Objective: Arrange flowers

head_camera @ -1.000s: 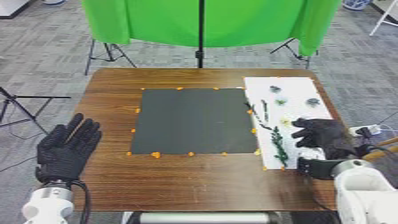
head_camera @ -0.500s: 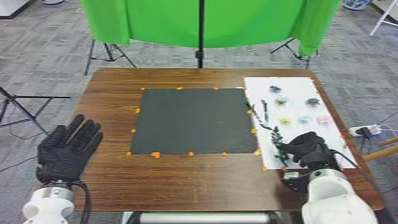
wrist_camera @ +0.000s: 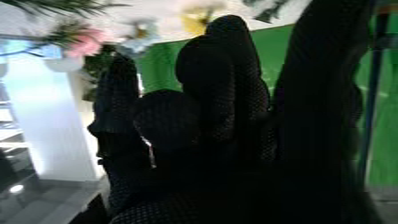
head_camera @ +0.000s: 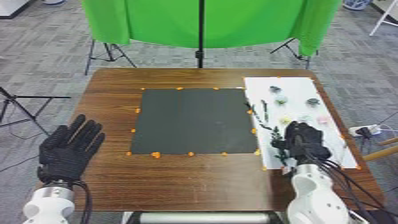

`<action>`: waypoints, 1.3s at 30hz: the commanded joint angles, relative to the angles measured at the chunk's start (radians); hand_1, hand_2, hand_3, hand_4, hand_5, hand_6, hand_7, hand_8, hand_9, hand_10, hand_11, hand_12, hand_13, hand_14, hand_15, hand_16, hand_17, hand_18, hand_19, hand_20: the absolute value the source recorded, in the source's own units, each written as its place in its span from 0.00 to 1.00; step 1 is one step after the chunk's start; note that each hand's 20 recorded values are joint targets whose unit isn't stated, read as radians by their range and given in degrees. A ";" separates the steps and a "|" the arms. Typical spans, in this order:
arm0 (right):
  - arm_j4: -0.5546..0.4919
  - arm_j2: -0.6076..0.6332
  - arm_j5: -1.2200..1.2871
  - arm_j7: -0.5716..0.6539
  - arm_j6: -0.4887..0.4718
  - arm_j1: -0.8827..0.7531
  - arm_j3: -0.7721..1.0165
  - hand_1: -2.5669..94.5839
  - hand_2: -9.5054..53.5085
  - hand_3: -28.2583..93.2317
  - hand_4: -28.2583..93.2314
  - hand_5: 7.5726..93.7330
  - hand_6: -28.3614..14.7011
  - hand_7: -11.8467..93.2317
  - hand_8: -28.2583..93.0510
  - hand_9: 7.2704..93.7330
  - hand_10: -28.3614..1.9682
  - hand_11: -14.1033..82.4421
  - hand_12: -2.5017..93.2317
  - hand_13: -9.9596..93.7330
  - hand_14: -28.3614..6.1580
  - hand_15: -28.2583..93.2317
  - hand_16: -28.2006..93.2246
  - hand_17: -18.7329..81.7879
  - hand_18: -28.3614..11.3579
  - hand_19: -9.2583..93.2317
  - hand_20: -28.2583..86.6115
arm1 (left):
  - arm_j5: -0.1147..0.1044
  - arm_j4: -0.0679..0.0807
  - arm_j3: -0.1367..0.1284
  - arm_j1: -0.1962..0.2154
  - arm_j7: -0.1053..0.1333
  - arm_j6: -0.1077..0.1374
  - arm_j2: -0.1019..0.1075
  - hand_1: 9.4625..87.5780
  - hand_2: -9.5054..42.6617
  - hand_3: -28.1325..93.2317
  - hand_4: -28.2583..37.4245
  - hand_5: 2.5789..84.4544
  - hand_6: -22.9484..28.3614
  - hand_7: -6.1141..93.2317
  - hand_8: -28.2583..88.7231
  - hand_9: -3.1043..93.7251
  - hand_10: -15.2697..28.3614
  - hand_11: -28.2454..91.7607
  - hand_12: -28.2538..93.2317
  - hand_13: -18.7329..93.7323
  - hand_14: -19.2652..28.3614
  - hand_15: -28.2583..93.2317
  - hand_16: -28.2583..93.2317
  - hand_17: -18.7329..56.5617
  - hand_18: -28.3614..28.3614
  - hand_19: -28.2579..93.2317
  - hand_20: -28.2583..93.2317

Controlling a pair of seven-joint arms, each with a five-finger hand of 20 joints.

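Shows a brown, wood-grained desk [head_camera: 195,182] amid grey carpet [head_camera: 53,65], beneath softly draped green cloth [head_camera: 151,22] at top centre. Has a flat, dark square [head_camera: 191,120] mid-frame and, at right, a smooth white sheet [head_camera: 298,92] bearing small fluffy flowers [head_camera: 313,102] and slender leafy stems [head_camera: 275,137]. Has the right hand [head_camera: 305,140] over the sheet's lower part, with curled-in fingers; the left hand [head_camera: 67,155] at lower left, with straight, slightly parted fingers.

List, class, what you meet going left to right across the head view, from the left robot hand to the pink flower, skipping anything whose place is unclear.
Left robot hand → dark mat → yellow flower → pale blue flower → pink flower.
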 commanded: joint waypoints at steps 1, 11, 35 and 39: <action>-0.017 0.001 0.068 -0.027 -0.058 -0.011 -0.016 0.98 0.00 0.00 0.43 0.85 0.62 0.41 0.33 0.86 0.53 0.67 0.45 0.82 0.48 0.87 0.50 0.55 0.09 0.89 0.54 | -0.017 0.002 0.001 0.015 0.002 0.013 -0.008 0.26 0.50 0.87 0.11 0.60 0.64 0.23 0.17 0.47 0.74 0.41 0.34 0.43 0.73 0.52 0.18 0.20 0.72 0.46 0.34; -0.061 0.009 0.164 -0.016 0.095 -0.026 0.001 0.98 0.00 0.00 0.61 0.87 0.61 0.42 0.41 0.90 0.53 0.62 0.50 0.84 0.46 0.86 0.51 0.55 0.08 0.89 0.55 | -0.044 -0.001 -0.011 0.032 0.015 0.010 -0.007 0.26 0.50 0.87 0.11 0.60 0.64 0.23 0.17 0.47 0.73 0.41 0.34 0.43 0.73 0.53 0.18 0.20 0.72 0.46 0.34; 0.081 -0.205 0.492 -0.096 0.248 0.572 -0.452 0.93 0.00 0.00 0.72 0.84 0.58 0.48 0.43 0.90 0.56 0.61 0.48 0.85 0.48 0.85 0.49 0.57 0.06 0.91 0.54 | -0.116 -0.021 -0.059 0.100 0.070 0.009 0.011 0.26 0.48 0.87 0.12 0.59 0.64 0.23 0.17 0.47 0.73 0.41 0.34 0.43 0.73 0.52 0.18 0.20 0.72 0.46 0.34; 0.184 -0.274 0.525 -0.116 0.195 0.669 -0.556 0.93 0.00 0.00 0.72 0.84 0.58 0.48 0.43 0.90 0.56 0.61 0.48 0.85 0.48 0.85 0.49 0.57 0.06 0.91 0.53 | -0.117 -0.015 -0.046 0.087 0.069 0.011 0.011 0.26 0.48 0.87 0.12 0.59 0.64 0.23 0.17 0.47 0.73 0.41 0.34 0.43 0.73 0.52 0.18 0.20 0.72 0.46 0.34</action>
